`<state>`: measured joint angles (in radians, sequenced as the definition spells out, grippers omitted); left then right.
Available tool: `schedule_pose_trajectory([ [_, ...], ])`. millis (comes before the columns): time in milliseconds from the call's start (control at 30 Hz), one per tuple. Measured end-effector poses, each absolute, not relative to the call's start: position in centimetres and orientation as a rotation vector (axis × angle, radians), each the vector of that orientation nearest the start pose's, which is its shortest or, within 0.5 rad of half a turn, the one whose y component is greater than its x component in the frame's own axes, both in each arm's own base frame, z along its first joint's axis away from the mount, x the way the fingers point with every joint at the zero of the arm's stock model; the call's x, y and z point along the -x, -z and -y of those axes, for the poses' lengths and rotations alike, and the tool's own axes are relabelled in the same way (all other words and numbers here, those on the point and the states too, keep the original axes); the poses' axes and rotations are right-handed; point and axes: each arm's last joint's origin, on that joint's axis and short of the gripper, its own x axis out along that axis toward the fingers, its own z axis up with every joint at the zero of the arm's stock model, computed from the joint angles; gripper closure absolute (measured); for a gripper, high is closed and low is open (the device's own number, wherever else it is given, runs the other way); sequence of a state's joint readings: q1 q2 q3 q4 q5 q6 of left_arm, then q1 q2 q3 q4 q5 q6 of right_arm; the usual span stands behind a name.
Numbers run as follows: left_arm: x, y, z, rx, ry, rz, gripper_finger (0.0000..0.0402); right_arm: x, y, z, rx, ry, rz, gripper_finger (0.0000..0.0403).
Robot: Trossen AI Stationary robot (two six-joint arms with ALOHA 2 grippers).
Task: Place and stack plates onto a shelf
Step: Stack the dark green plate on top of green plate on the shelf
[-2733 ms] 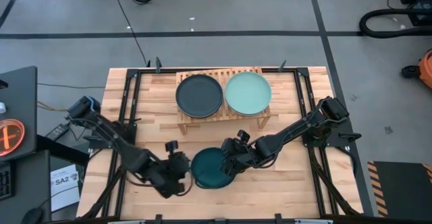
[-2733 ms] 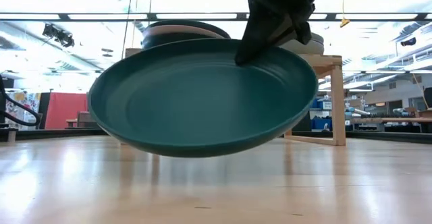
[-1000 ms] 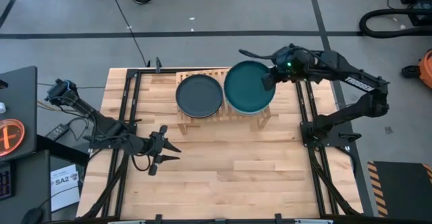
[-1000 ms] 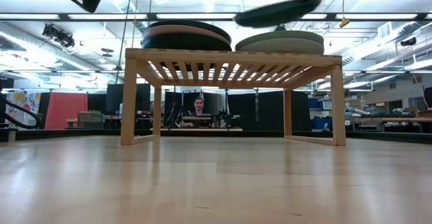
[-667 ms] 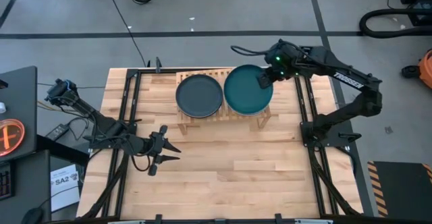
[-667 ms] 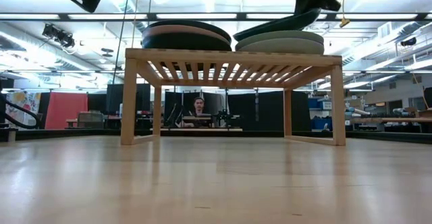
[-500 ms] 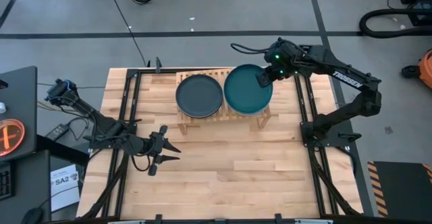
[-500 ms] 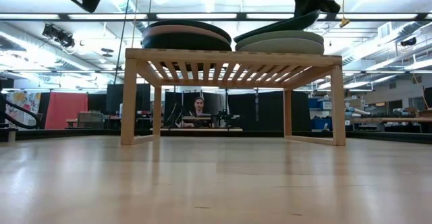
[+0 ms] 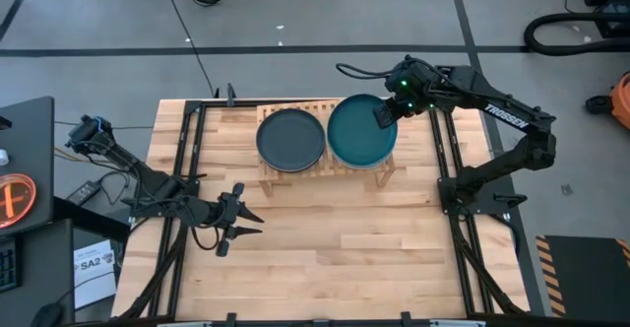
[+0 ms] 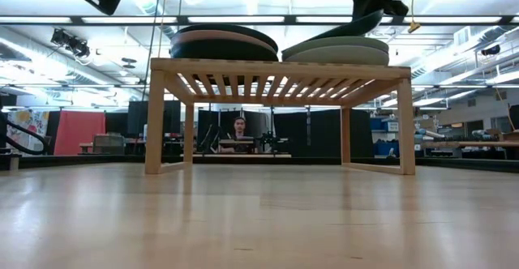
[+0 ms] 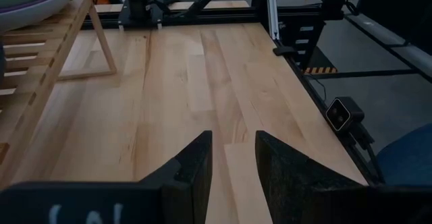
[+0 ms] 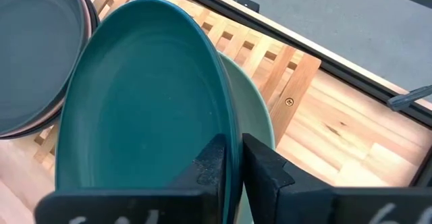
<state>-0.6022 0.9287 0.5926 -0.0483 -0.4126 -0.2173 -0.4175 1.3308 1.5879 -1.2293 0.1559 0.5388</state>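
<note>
The dark teal plate sits tilted over the mint green plate on the right half of the wooden slat shelf. My right gripper is just opening around its rim at the shelf's right end. On the shelf's left half the charcoal plate tops a stack in which a salmon pink plate shows. My left gripper is open over the table's near left part, away from the shelf. My right gripper straddles the dark teal plate's rim on its right, far side, one finger on the inner face and one below. It comes slanting down from the table's right. The plate tilts, its right edge raised and its left edge on the mint green plate.
Bare wooden tabletop lies in front of the shelf. Black frame rails run along both table sides. A person sits far behind the shelf in the room.
My right gripper moved down and slightly toward the table's left, lowering the dark teal plate from clear above the stack until its left edge met the mint green plate. The plate stays tilted, and it has hardly moved in the last half second.
</note>
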Motion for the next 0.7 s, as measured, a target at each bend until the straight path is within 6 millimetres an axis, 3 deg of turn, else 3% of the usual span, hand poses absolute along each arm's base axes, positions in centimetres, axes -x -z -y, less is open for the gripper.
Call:
schedule_pose_trajectory([
  [700, -17.17, -25.56, 10.39, 0.028, 0.149, -0.354, 0.0283, -21.13, -40.07, 9.88, -0.608, 0.785, -0.814, 0.0241],
])
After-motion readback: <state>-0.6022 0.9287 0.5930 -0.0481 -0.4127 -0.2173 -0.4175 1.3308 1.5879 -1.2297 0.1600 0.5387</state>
